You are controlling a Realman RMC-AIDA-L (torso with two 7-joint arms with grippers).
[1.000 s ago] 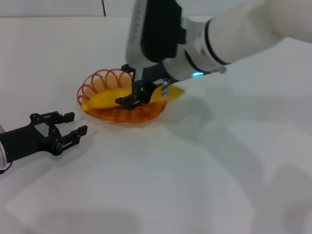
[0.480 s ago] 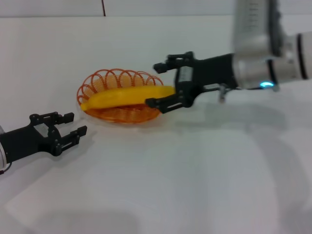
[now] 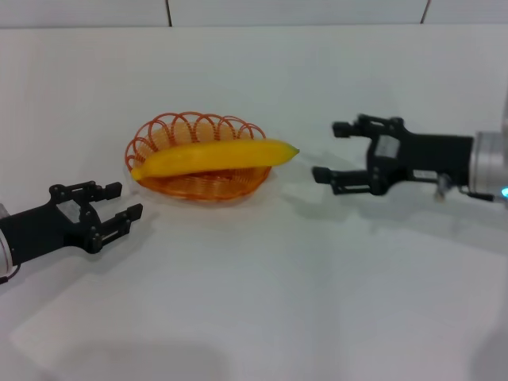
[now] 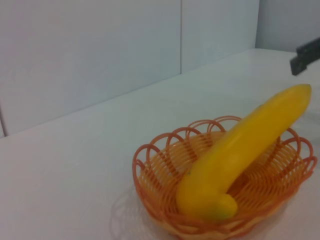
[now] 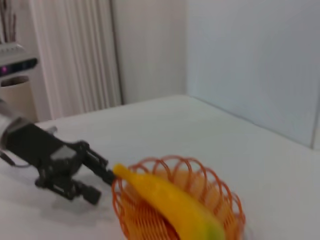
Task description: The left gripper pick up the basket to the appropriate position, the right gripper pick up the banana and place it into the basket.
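The yellow banana (image 3: 213, 156) lies across the orange wire basket (image 3: 171, 127) on the white table, its ends sticking out over the rim. My right gripper (image 3: 332, 151) is open and empty, to the right of the banana's tip and apart from it. My left gripper (image 3: 119, 202) is open and empty, low on the left, just short of the basket's front-left rim. The left wrist view shows the banana (image 4: 240, 150) resting in the basket (image 4: 150, 195). The right wrist view shows the banana (image 5: 167, 205), the basket (image 5: 220, 192) and the left gripper (image 5: 97, 182) beyond.
The white table (image 3: 278, 302) runs to a white wall at the back. In the right wrist view a curtain (image 5: 75, 55) and some equipment (image 5: 15, 57) stand beyond the table's far side.
My right gripper has let go of the banana, opened and pulled back to the right, away from the basket. The banana stays across the basket. The left gripper has not moved.
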